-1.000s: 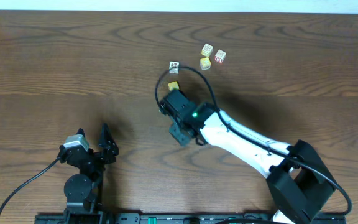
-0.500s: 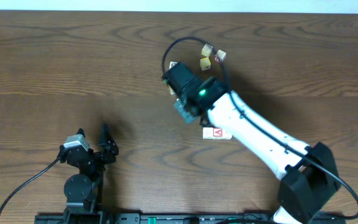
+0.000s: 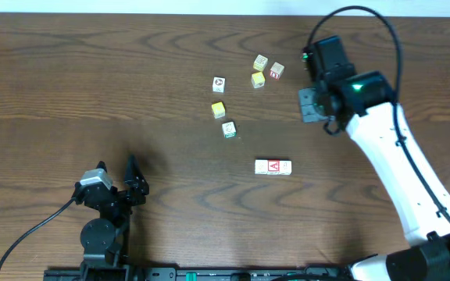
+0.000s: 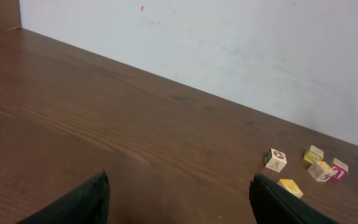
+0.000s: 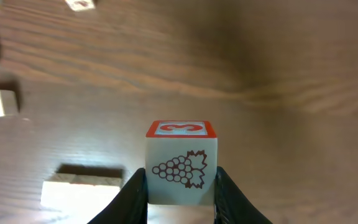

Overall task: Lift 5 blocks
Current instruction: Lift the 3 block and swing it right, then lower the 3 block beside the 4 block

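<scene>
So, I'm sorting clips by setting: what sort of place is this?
Probably a robotics lab bench: a wood-grain table against a plain white wall, a left arm and right arm based at its near edge, and small picture blocks as props.

A yellow cube (image 3: 218,110) sat on the wooden table (image 3: 69,78), a second yellow cube (image 3: 258,80) farther back, near the white wall (image 4: 229,37).

White arm (image 3: 403,165), black cable (image 3: 354,9), black right gripper (image 5: 180,193)
</scene>
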Robot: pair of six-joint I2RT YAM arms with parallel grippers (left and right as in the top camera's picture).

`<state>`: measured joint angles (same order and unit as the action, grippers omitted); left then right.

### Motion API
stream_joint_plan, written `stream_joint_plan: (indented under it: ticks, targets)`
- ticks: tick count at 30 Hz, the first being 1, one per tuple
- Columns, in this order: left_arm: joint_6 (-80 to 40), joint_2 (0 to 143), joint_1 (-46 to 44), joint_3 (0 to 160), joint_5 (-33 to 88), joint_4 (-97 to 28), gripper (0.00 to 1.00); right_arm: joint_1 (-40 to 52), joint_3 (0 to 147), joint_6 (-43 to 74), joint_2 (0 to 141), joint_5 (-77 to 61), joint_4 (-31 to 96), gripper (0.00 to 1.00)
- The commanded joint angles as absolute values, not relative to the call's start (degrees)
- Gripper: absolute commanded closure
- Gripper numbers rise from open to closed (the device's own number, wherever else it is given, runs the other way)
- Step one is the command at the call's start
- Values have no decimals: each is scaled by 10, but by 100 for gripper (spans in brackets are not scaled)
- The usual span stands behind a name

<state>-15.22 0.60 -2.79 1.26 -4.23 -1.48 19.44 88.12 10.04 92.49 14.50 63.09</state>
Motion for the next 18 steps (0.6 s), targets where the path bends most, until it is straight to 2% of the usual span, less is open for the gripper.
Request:
stream_joint_plan:
  ticks: [1,11,18]
  targets:
    - [-153,6,-27,3,-50,-38,27,185,854,118,927,134,633,98]
    - [-153,6,-27,3,-50,-38,27,185,646,164,927,78,498,99]
    - [-153,6,-27,3,-50,-38,28,185,555,184,927,50,434,99]
